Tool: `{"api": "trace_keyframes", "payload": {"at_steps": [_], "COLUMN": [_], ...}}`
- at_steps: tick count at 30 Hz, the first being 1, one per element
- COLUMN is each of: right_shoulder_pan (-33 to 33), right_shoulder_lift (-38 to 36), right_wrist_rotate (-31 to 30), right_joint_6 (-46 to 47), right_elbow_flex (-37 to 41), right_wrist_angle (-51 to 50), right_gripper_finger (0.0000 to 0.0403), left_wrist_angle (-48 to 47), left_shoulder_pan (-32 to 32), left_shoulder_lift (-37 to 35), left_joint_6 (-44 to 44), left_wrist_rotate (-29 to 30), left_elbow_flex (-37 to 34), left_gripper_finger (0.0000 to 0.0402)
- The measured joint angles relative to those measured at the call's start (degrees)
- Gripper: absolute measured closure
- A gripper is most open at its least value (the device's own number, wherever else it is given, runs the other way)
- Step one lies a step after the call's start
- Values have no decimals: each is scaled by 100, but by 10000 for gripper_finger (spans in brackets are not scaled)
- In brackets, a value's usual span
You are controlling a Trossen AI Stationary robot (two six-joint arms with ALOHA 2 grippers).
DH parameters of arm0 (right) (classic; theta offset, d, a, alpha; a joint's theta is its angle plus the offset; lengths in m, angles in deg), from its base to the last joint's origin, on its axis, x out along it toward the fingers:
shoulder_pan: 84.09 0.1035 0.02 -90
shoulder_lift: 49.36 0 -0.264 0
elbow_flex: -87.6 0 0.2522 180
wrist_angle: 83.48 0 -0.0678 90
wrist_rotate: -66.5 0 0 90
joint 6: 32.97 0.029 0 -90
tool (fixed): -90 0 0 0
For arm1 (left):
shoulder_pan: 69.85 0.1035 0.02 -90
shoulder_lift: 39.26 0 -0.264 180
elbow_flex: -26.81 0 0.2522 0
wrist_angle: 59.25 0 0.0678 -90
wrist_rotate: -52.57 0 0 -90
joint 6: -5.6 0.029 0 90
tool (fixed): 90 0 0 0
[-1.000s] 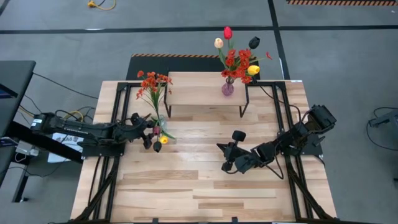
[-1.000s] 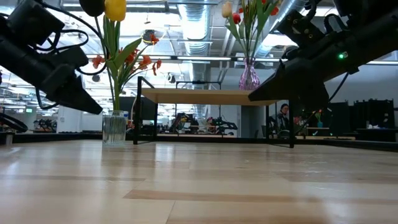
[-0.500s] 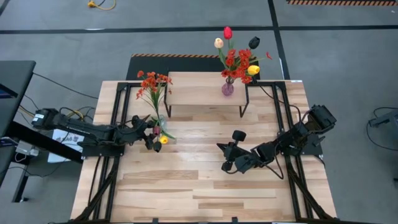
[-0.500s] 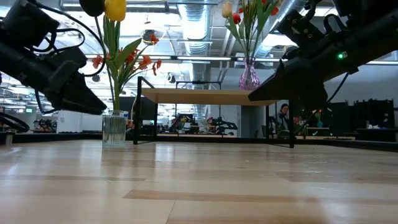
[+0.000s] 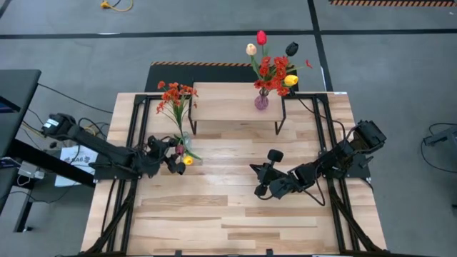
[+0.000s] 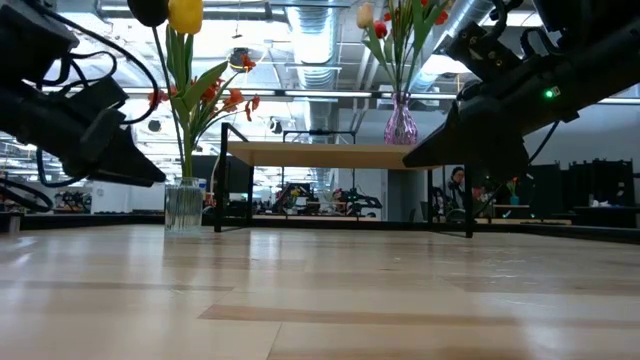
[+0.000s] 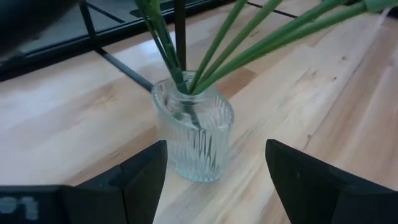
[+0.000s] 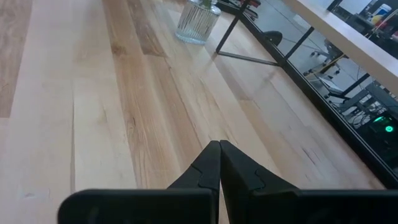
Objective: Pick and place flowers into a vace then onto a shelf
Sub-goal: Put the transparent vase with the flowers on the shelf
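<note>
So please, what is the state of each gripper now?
Left gripper: open, fingers just short of the clear glass vase, holding nothing.
Right gripper: shut, holding nothing.

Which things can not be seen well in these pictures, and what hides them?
- Clear vase, high view: too small, covered by the left gripper and leaves.
- Its flower heads: cut off by the edge in the left wrist view; only stems show.
- Purple vase blooms, low view: cut off by the upper edge.
- Shelf top, low view: seen edge-on.
- Right gripper, low view: a dark outline only.
</note>
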Motion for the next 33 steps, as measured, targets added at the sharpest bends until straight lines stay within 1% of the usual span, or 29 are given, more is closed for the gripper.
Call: {"api": "trace_keyframes", "payload": {"at_steps": [2, 9, 15, 18, 23, 33], "right_shoulder_pan": [0, 0, 0, 0, 0, 0], "right_shoulder_lift": [0, 0, 0, 0, 0, 0], "right_wrist_rotate": [-7, -272, -273, -275, -277, -278], "right_joint_6": [0, -34, -37, -44, -42, -2], "right_elbow_flex": [0, 0, 0, 0, 0, 0], "right_wrist_angle": [-8, -72, -74, -109, -184, -198], "right_gripper_finger": [403, 403, 403, 403, 403, 403], "left_wrist_angle": [117, 1133, 1795, 2015, 2055, 2053], "left_shoulder_pan": [-120, -434, -460, -460, -460, -459], "left_shoulder_lift": [185, 1122, 2083, 2530, 3097, 3828], "left_joint_6": [-115, -182, -583, -646, -727, -1251], "left_wrist_rotate": [128, 606, 687, 761, 854, 1267], "left_elbow_flex": [0, 4, 16, 99, 327, 648], "left_gripper_finger": [141, 141, 141, 141, 141, 141]}}
